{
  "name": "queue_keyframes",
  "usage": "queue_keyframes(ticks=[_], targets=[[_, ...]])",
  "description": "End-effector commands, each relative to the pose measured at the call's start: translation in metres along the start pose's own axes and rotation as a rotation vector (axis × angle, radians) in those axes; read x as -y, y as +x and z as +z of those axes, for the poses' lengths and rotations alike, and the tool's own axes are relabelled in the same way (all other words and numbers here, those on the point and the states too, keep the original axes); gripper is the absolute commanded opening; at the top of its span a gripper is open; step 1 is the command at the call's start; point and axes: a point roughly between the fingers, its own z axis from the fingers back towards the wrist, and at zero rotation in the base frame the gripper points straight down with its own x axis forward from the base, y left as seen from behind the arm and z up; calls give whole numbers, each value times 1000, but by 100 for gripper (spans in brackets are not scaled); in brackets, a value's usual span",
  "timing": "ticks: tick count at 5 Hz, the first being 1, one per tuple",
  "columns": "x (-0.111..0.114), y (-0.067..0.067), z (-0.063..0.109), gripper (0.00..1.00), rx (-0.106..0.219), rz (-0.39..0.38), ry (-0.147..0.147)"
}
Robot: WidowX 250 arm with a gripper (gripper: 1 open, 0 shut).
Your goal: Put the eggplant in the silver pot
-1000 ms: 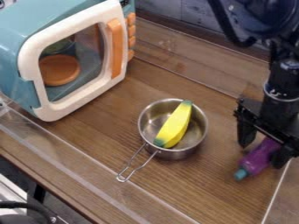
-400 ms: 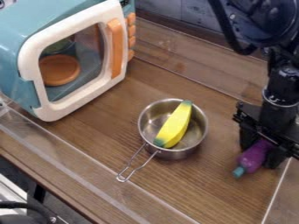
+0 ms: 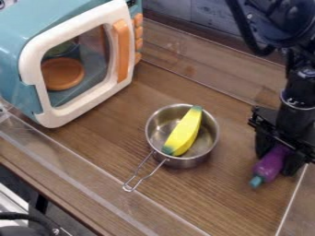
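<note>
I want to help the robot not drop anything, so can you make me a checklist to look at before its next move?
Gripper shut on the eggplant: ok
Eggplant up off the table: cannot tell
Silver pot standing upright: ok
Pot has nothing in it: not ok, the yellow banana toy is inside
Eggplant over the pot: not ok, it is to one side

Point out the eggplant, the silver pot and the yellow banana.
Eggplant (image 3: 267,169): camera view, on its purple body.
Silver pot (image 3: 159,125): camera view, on its inner wall.
Yellow banana (image 3: 183,132): camera view, on its middle.
</note>
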Motion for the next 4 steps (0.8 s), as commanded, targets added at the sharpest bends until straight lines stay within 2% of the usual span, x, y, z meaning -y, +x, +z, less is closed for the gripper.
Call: queue_keyframes(ticks=[1,3,4], targets=[[5,6,7,0,14,-4,-11],[3,-4,30,0,2,-20,28],[1,-9,44,0,5,-24,45]])
